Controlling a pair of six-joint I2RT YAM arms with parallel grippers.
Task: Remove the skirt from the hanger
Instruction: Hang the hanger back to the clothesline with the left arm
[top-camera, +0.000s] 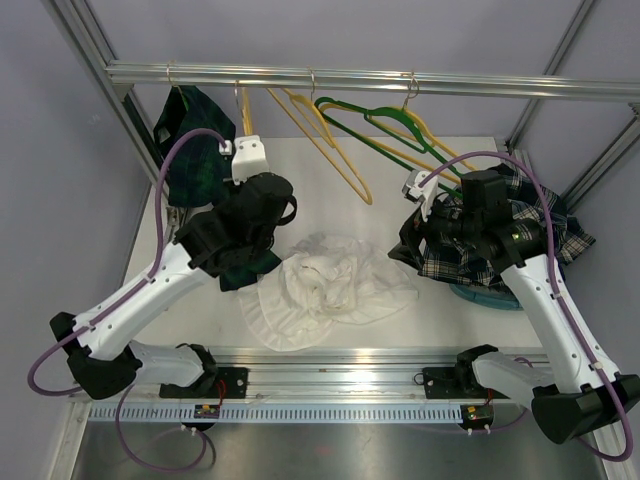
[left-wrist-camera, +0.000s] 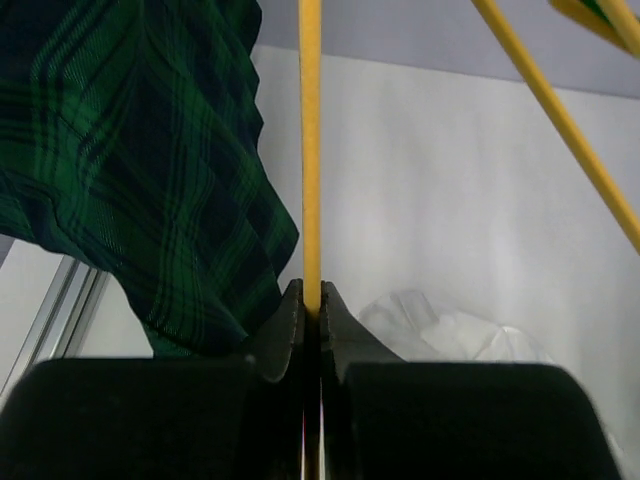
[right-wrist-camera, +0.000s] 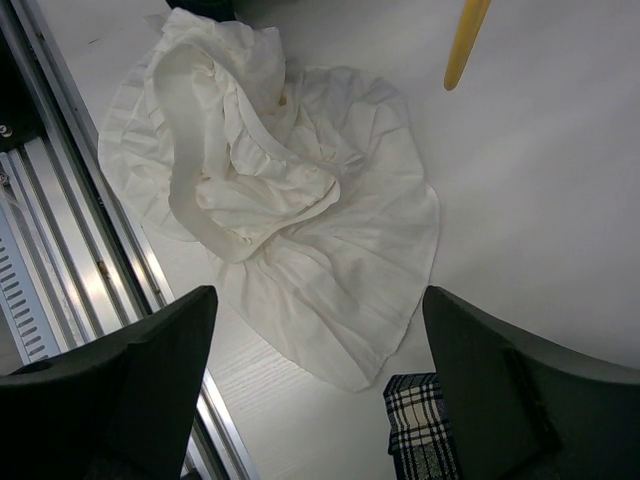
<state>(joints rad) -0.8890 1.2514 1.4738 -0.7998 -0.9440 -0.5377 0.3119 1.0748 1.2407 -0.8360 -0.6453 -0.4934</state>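
A dark green plaid skirt (top-camera: 190, 140) hangs from the rail at the back left; in the left wrist view this skirt (left-wrist-camera: 130, 170) fills the upper left. Right next to it hangs a yellow hanger (top-camera: 244, 112). My left gripper (top-camera: 244, 142) is shut on that hanger's thin yellow bar (left-wrist-camera: 310, 150), which runs straight up from between the jaws (left-wrist-camera: 311, 300). Whether the skirt hangs on this hanger I cannot tell. My right gripper (right-wrist-camera: 320, 350) stands open and empty over the table, its fingers (right-wrist-camera: 120, 380) wide apart above the hem of a white skirt (right-wrist-camera: 280, 200).
The crumpled white skirt (top-camera: 320, 290) lies mid-table. Black-and-white plaid garments (top-camera: 500, 240) are piled at the right, with an edge (right-wrist-camera: 420, 435) below the right gripper. More yellow (top-camera: 325, 140) and green hangers (top-camera: 385, 130) hang on the rail (top-camera: 400, 78). Dark plaid cloth (top-camera: 245, 268) lies under the left arm.
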